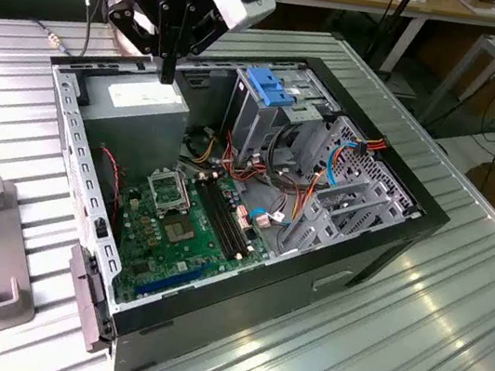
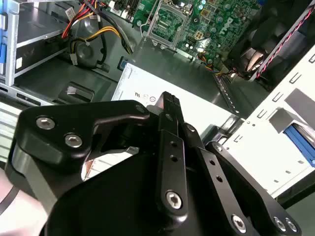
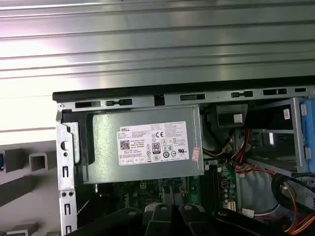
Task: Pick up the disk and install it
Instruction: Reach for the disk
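Lab/workshop — open PC case (image 1: 237, 308) on ribbed metal bench (image 1: 411, 343), worktables (image 1: 371, 0) behind.

Bright, even light falls from above in your exterior view; the ribbed table (image 1: 449, 340) throws long white glare streaks, while the inside of the computer case (image 1: 431, 216) sits in softer shade. In the first wrist view the table's slats wash out almost to white; the power supply (image 3: 147, 142) beside them is evenly lit. In the second wrist view the black gripper (image 2: 170, 101) reads as a dark mass; only its screws glint.
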You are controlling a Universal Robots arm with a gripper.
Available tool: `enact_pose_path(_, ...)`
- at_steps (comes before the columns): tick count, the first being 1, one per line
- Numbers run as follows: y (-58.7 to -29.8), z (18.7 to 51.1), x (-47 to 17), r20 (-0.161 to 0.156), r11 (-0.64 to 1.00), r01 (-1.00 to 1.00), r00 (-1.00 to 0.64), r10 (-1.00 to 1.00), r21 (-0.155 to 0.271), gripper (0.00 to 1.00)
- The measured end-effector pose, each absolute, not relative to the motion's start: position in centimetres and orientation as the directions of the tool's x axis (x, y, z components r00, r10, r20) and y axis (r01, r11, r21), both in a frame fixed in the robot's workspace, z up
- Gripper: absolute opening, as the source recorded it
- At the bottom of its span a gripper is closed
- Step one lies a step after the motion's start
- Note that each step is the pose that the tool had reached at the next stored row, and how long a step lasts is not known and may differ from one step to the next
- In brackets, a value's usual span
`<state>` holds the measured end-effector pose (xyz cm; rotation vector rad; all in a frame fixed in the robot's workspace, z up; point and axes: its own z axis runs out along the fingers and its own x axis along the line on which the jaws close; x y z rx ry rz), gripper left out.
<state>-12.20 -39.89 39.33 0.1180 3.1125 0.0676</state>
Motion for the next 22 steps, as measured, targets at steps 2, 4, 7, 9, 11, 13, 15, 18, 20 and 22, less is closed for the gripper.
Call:
enact_pose_path(2, -39.9, 39.3, -12.3, -0.024, 0.996, 0.075, -0.997, 0.076, 0.044, 0.1)
enact_pose_path(4, -39.9, 39.3, -12.5, -0.024, 0.996, 0.075, -0.997, 0.076, 0.044, 0.1)
enact_pose_path(7, -39.9, 39.3, -12.7, -0.024, 0.996, 0.075, -0.997, 0.076, 0.044, 0.1)
enact_pose_path(9, -39.9, 39.3, -12.8, -0.024, 0.996, 0.075, -0.997, 0.076, 0.044, 0.1)
enact_pose_path(11, -39.9, 39.3, -12.9, -0.024, 0.996, 0.075, -0.997, 0.076, 0.044, 0.1)
enact_pose_path(13, -39.9, 39.3, -13.1, -0.024, 0.996, 0.075, -0.997, 0.076, 0.044, 0.1)
enact_pose_path(15, -39.9, 39.3, -13.2, -0.024, 0.996, 0.075, -0.997, 0.076, 0.044, 0.1)
enact_pose_path(18, -39.9, 39.3, -13.4, -0.024, 0.996, 0.075, -0.997, 0.076, 0.044, 0.1)
enact_pose_path(20, -39.9, 39.3, -13.5, -0.024, 0.996, 0.075, -0.997, 0.076, 0.044, 0.1)
enact_pose_path(22, -39.9, 39.3, -13.6, -0.024, 0.996, 0.075, -0.997, 0.076, 0.044, 0.1)
